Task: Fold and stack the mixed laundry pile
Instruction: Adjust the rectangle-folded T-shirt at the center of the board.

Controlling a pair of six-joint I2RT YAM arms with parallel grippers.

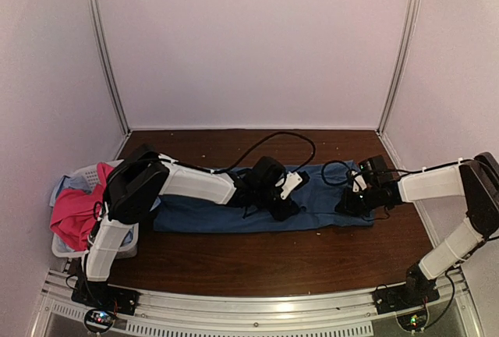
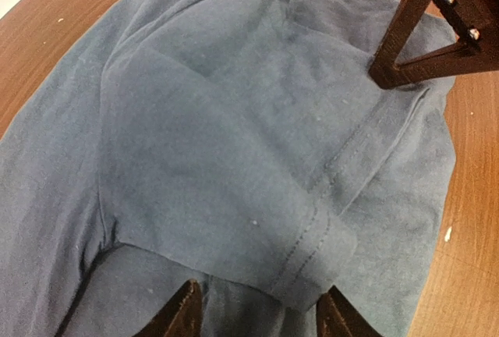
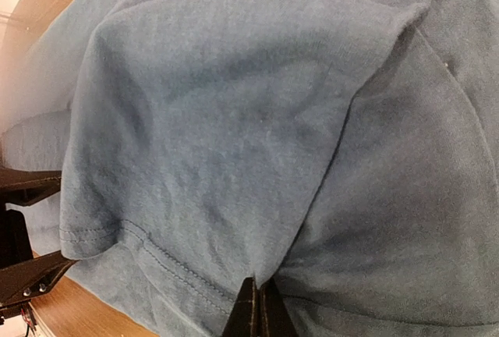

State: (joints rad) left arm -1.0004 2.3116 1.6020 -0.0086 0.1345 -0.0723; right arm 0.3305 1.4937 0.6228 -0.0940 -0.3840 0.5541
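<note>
While the dark blue T-shirt (image 1: 203, 214) lies across the middle of the bench (image 1: 273, 263), long axis left to right, the right hand (image 1: 352, 200) pinches its right end tight; the left hand (image 1: 282, 208) hovers open mid-shirt.

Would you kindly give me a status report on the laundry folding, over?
Right gripper shut on dark blue T-shirt fold. Left gripper open, straddling sleeve hem. Pink shirt in basket. Nothing blocking.
</note>
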